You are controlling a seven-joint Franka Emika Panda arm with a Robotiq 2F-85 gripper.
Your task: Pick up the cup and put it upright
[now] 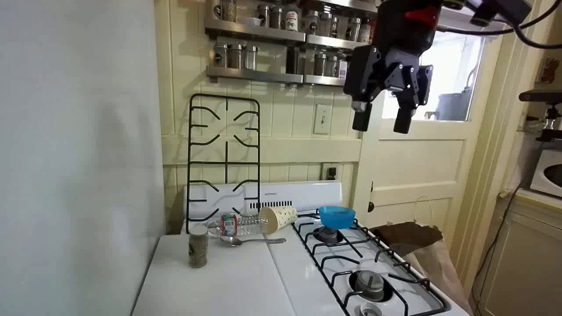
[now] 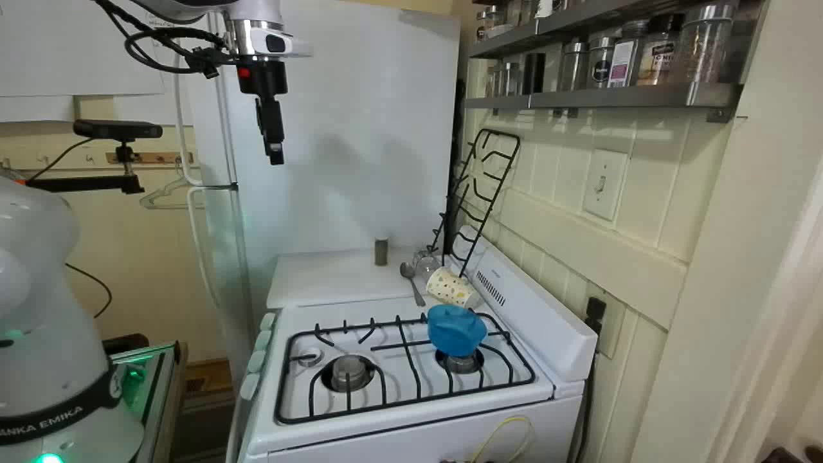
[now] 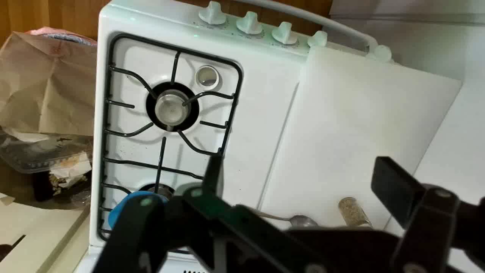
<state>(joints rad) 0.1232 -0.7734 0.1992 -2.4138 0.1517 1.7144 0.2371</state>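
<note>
Near the back edge of the stovetop (image 1: 300, 272), we saw the cup (image 1: 281, 219) lying on its side between the clear bottle (image 1: 239, 226) and the blue bowl (image 1: 336, 217). It lay well below the gripper (image 1: 382, 122) and well apart from it, and our jaws stood wide. We held the arm (image 2: 254, 11) high, with the gripper pointing down; the wrist view gave us the stovetop's front edge beyond the jaws.

White stovetop (image 3: 259, 110), board (image 3: 341, 132), cup (image 1: 282, 219) on its side, bottle (image 1: 244, 226), spoon (image 1: 258, 240), shaker (image 1: 198, 248)
</note>
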